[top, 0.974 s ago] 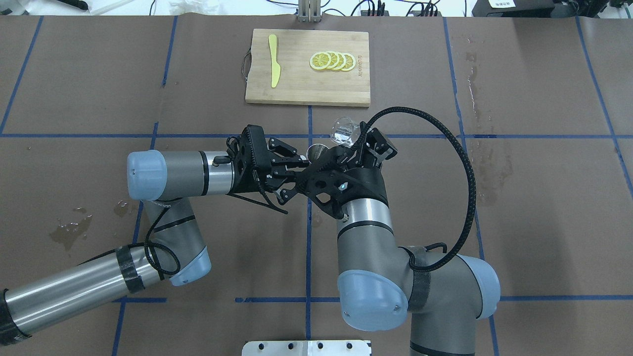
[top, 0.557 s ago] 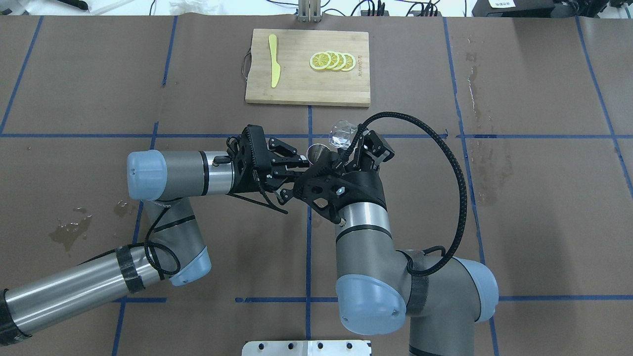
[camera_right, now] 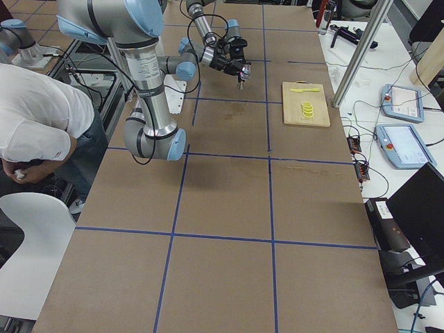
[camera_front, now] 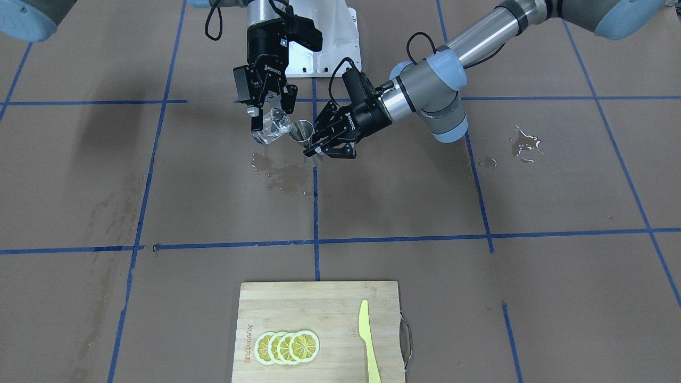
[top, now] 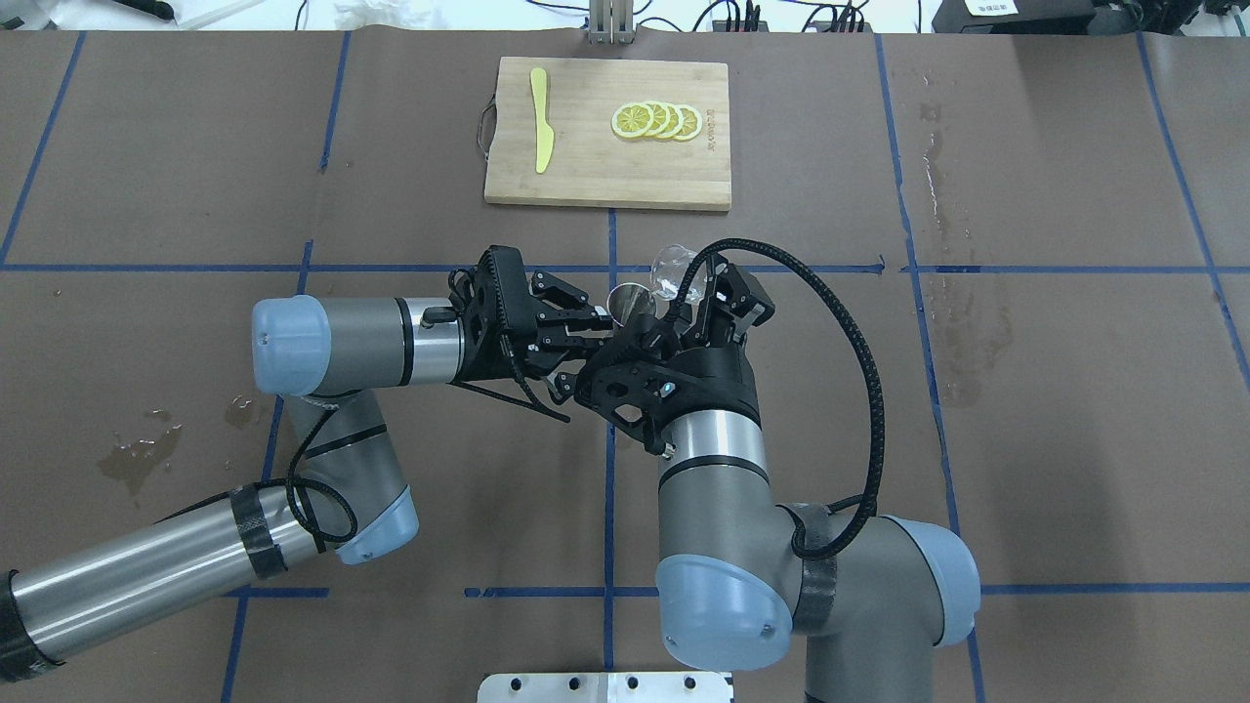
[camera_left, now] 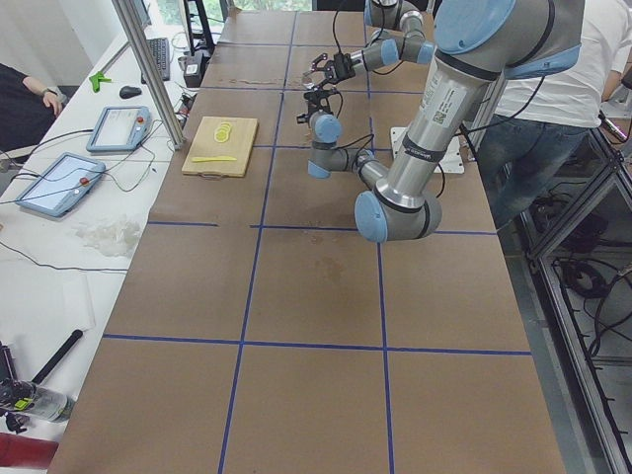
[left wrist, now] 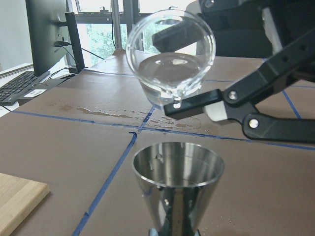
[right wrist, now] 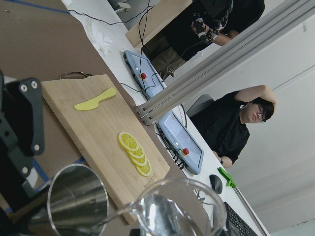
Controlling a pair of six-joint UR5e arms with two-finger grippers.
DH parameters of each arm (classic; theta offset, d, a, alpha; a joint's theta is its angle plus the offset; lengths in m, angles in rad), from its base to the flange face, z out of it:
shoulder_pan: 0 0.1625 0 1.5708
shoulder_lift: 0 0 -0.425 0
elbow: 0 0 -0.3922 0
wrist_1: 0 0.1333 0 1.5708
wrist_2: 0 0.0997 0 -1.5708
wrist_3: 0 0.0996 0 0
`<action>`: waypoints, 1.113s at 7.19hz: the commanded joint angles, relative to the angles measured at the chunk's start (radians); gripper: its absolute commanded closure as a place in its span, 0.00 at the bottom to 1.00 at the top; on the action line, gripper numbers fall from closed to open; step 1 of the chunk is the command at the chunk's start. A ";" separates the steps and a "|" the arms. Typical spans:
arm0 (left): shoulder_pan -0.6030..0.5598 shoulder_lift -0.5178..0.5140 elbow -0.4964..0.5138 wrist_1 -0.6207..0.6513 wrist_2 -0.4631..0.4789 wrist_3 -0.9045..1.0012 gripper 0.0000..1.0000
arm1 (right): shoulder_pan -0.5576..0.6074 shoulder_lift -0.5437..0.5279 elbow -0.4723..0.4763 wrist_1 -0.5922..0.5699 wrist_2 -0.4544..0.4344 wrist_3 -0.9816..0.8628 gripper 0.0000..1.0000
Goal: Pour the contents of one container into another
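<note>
Steel jigger [left wrist: 177, 172], upright, is pinched by the left gripper [camera_front: 313, 146]; right gripper [camera_front: 270, 125] clamps the tilted glass cup [left wrist: 170, 54], seemingly holding liquid, just above.

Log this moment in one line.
phase: pour | right gripper: shut on glass cup, tilted above jigger | left gripper: shut on jigger, upright

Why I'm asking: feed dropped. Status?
Left tool shut on silvery steel hourglass jigger. Right tool shut on small clear glass cup, tipped above it. Thin stream of clear liquid between.

Bamboo cutting board [top: 605, 166] with four fanned lemon slices [top: 656, 121] and a yellow knife [top: 540, 119]; wet patches [camera_front: 284, 180] on the table [top: 1055, 439].
</note>
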 commanded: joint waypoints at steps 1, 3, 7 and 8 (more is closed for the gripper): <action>0.000 -0.002 0.000 0.000 0.002 0.000 1.00 | -0.011 0.015 -0.003 -0.017 -0.033 -0.042 1.00; 0.002 -0.002 0.000 0.000 0.002 0.000 1.00 | -0.015 0.022 -0.004 -0.084 -0.057 -0.062 1.00; 0.002 0.000 0.000 0.000 0.000 0.000 1.00 | -0.015 0.038 -0.003 -0.131 -0.064 -0.151 1.00; 0.002 0.000 0.000 0.000 0.000 0.000 1.00 | -0.015 0.038 -0.003 -0.131 -0.067 -0.178 1.00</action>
